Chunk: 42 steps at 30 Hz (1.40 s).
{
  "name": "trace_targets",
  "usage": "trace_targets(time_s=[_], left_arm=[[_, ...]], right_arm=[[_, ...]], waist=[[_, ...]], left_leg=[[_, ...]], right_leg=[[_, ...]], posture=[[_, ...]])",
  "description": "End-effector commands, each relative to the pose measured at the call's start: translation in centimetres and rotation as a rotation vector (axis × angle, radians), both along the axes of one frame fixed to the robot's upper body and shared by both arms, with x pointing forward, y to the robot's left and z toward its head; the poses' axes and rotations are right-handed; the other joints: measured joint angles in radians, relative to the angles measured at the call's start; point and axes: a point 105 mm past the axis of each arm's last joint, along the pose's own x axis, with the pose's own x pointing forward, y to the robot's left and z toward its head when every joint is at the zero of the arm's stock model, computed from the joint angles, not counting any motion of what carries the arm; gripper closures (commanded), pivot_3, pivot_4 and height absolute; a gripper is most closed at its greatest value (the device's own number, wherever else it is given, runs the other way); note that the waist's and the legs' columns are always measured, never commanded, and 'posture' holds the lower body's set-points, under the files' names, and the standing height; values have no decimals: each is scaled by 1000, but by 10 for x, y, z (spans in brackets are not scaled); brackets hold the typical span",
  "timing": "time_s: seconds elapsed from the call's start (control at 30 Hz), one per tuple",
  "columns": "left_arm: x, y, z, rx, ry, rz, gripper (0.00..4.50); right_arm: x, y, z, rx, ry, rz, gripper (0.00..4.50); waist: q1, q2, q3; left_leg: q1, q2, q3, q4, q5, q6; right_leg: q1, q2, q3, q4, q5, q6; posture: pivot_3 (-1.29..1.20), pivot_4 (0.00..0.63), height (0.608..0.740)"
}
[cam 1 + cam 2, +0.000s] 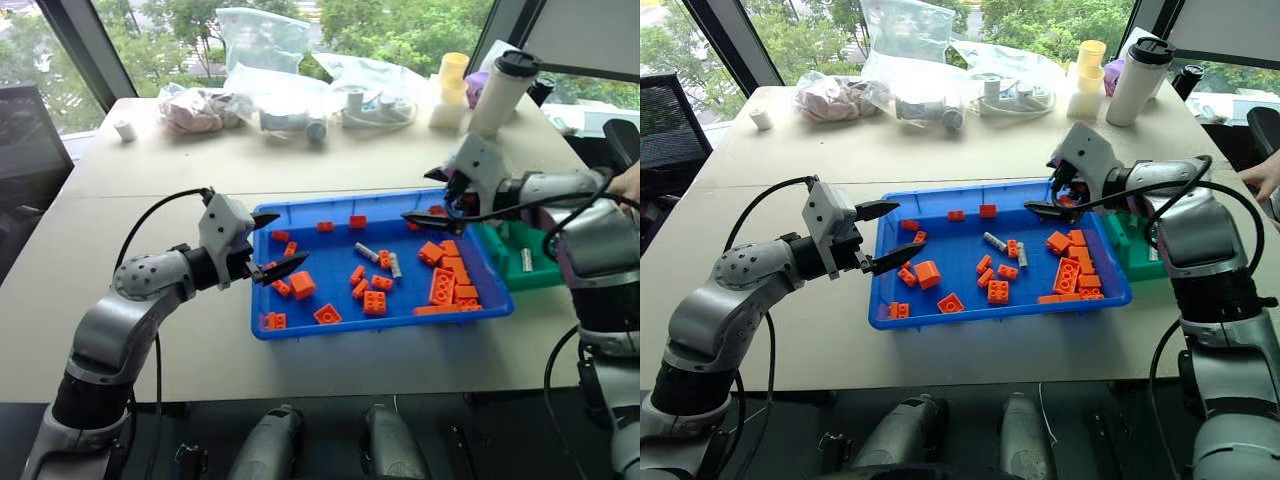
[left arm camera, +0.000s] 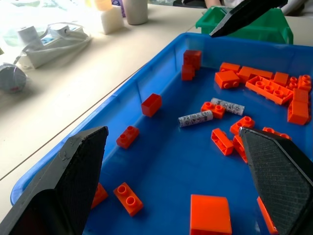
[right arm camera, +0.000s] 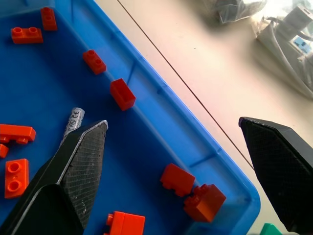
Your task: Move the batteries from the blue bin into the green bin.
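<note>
While both tools gape empty, head view alone shows battery (inside green bin).

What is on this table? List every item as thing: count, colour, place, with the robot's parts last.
blue bin: one, bright blue, table centre.
batteries: two in the blue bin, silver-grey, mid-tray; one more in the green bin.
toy bricks: many, orange, scattered in the blue bin, thickest at its right end.
green bin: one, green, right of the blue bin.
plastic bags: several, clear, far table edge.
tumbler: one, white with dark lid, far right.
cups: stacked, pale yellow, beside the tumbler.
person's hand: one, right edge.
left tool: open, over the blue bin's left end.
right tool: open, over its far right corner.
</note>
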Motion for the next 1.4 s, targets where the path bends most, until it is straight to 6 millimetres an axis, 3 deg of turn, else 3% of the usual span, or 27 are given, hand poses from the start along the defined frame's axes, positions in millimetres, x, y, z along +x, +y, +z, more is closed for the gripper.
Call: trace_targets(time_s=[0.03,0.23,0.37,0.5,0.63,0.83,0.93,1.07,1.13,1.2,1.4], left_arm=[[-5,3,13,-1,-55,8,0],[-8,5,12,2,-52,18,0],[-9,5,11,4,-49,24,0],[-9,5,11,4,-49,26,0],[-9,4,11,4,-50,28,0],[-8,4,11,2,-51,29,0],[-8,3,10,2,-52,27,0],[-7,3,10,-2,-51,25,0],[-7,1,9,0,-49,17,0],[-6,0,8,-1,-48,12,0],[-3,-4,7,-5,-48,-10,0]], right_arm=[[-1,25,-24,-10,43,17,53],[1,33,-55,-47,93,-19,53],[8,33,-63,-61,100,-69,53],[3,36,-71,-74,140,-41,53],[1,36,-78,-87,164,-47,1260],[0,37,-71,-53,189,-55,4465],[3,34,-46,-31,114,-63,4463],[12,11,0,39,15,-154,4463],[16,-16,20,36,-43,-235,4463],[19,-35,30,27,-78,-295,4463],[18,-124,45,-93,-141,-571,4463]], waist=[[-6,0,0],[4,0,0],[3,0,0],[3,0,0],[3,0,0],[3,0,0],[3,0,0],[4,0,0],[6,0,0],[12,0,0],[11,0,0]], left_leg=[[0,0,0,0,0,0],[-2,-2,-1,1,1,-1],[-2,-1,-1,0,1,-1],[-2,-1,-1,0,1,-1],[-2,-1,-1,0,1,-1],[-1,-1,-1,0,1,-1],[-1,-1,-1,0,1,-1],[-1,-1,-1,0,1,-1],[-1,-1,-1,0,1,-1],[-1,-1,-1,0,1,-1],[-1,-1,0,0,0,0]], right_leg=[[0,0,0,1,0,0],[-2,0,0,1,0,0],[-3,1,0,1,0,0],[-2,1,0,2,0,0],[-3,1,0,2,0,0],[-2,1,0,2,0,0],[-2,1,0,2,0,0],[-2,1,0,2,0,0],[-2,1,0,2,0,0],[-2,1,0,1,0,0],[-2,0,0,1,0,0]], posture=[[0,150,740],[0,150,740],[0,150,740],[0,150,740],[0,150,740],[0,150,740],[0,150,740],[0,150,740],[0,150,740],[0,150,740],[0,150,740]])
